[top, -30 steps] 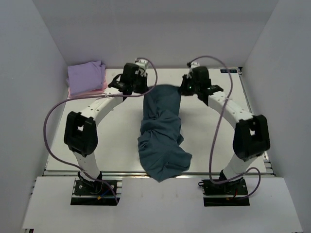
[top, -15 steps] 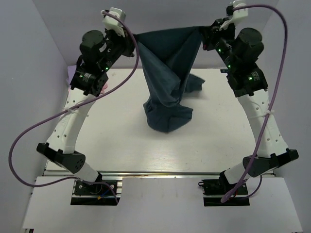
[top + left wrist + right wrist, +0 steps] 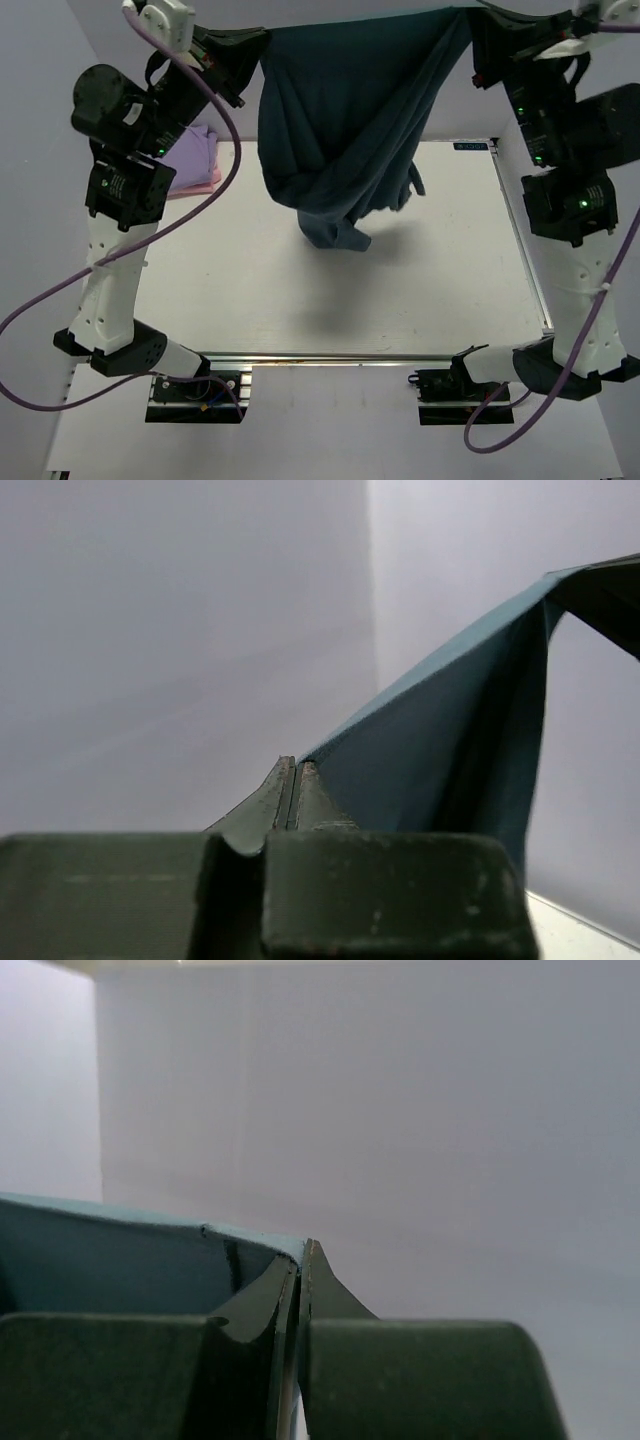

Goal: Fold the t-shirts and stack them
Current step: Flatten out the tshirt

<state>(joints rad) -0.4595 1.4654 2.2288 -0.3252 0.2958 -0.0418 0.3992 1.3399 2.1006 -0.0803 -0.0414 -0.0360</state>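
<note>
Left side: the left arm stands high above the table [image 3: 300,300]. The left gripper [image 3: 262,38] is at the top of the overhead view. In the left wrist view the left gripper [image 3: 293,770] has its jaws pressed together on a corner of the dark teal-blue t-shirt [image 3: 450,730], and the cloth runs taut up and away to the right.

Far left corner of the table: the lavender-purple t-shirt [image 3: 195,150] lies folded on top of the pink t-shirt [image 3: 200,183]. Only a pink edge shows along the near side. Both are partly hidden behind the left arm and sit well apart from the hanging shirt.

Centre: the dark teal-blue t-shirt [image 3: 340,120] hangs between the two grippers with its top edge stretched across. The body sags in deep folds to a bunched low point over the far half of the table. Contact between that low point and the table cannot be determined.

Right side: the right gripper [image 3: 472,30] holds the opposite top corner. In the right wrist view the right gripper [image 3: 300,1255] has its jaws closed tight on the teal cloth [image 3: 100,1260], which leads off to the left.

Far right corner of the table: a small dark label [image 3: 473,146] is fixed there. Its writing is too small to read.
</note>
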